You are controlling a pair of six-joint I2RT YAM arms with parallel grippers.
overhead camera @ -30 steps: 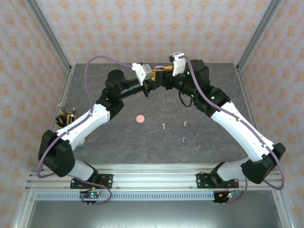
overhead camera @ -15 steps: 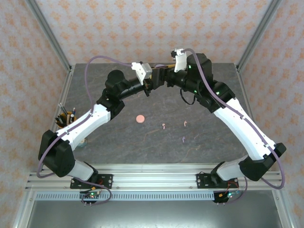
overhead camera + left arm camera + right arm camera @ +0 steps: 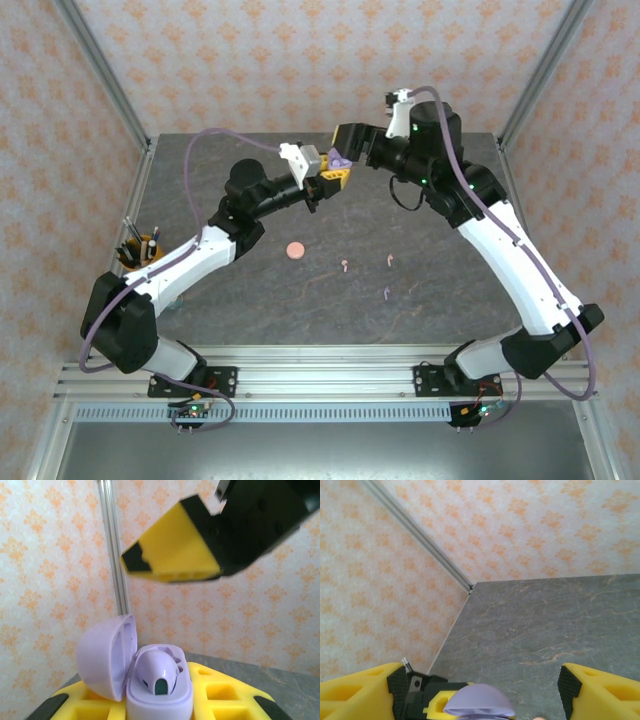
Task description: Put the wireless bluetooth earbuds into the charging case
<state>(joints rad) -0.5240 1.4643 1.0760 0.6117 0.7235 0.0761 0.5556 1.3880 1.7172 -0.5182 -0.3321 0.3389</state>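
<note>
From above, my left end effector [image 3: 335,170] is clamped on the open lilac case [image 3: 339,160], raised near the table's [image 3: 430,310] far edge, with the right end effector [image 3: 348,142] just beside it. Three earbuds [image 3: 345,265] and a pink case [image 3: 294,250] lie between there and the near edge. A pen cup [image 3: 140,247] stands at the left edge. Left wrist: one lilac earbud [image 3: 156,669] sits inside the case. Right wrist: its fingers [image 3: 355,695] are wide apart and empty.

dark grey marbled bench [image 3: 260,300]. near its centre lies a round pink case [image 3: 295,250]; to the right of it, well apart, one pale pink earbud [image 3: 345,265], another pale pink earbud [image 3: 389,261] and, nearer, a lilac earbud [image 3: 387,293]. a pen cup [image 3: 140,248] stands at the left edge.
</note>
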